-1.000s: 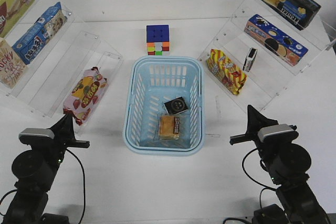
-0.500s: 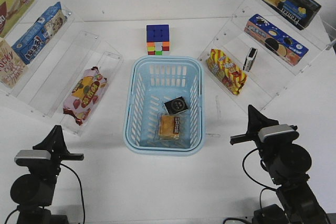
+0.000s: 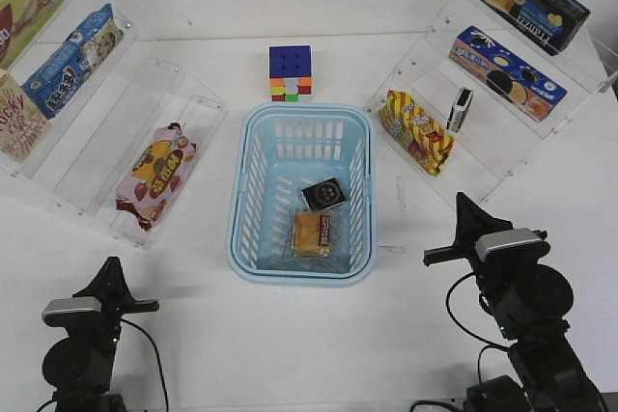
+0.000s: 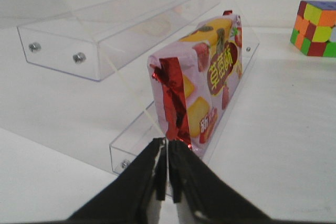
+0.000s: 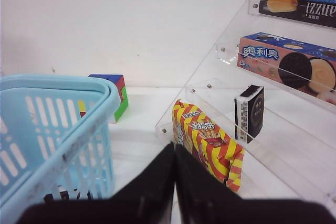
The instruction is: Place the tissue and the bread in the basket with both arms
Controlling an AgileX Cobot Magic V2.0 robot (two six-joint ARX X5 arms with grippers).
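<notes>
Tissue pack (image 3: 325, 194) and wrapped bread (image 3: 312, 234) lay in the blue basket (image 3: 249, 202).
Left gripper (image 4: 167, 172) and right gripper (image 5: 174, 174) were closed, empty.

Open white table (image 3: 290, 335) runs across the lower frame between both arms. The basket (image 3: 238, 202) fills the centre, its top unobstructed. Clear tiered shelves (image 3: 116, 132) crowd the upper left and upper right, and a puzzle cube (image 3: 291, 72) stands just above the basket.
</notes>
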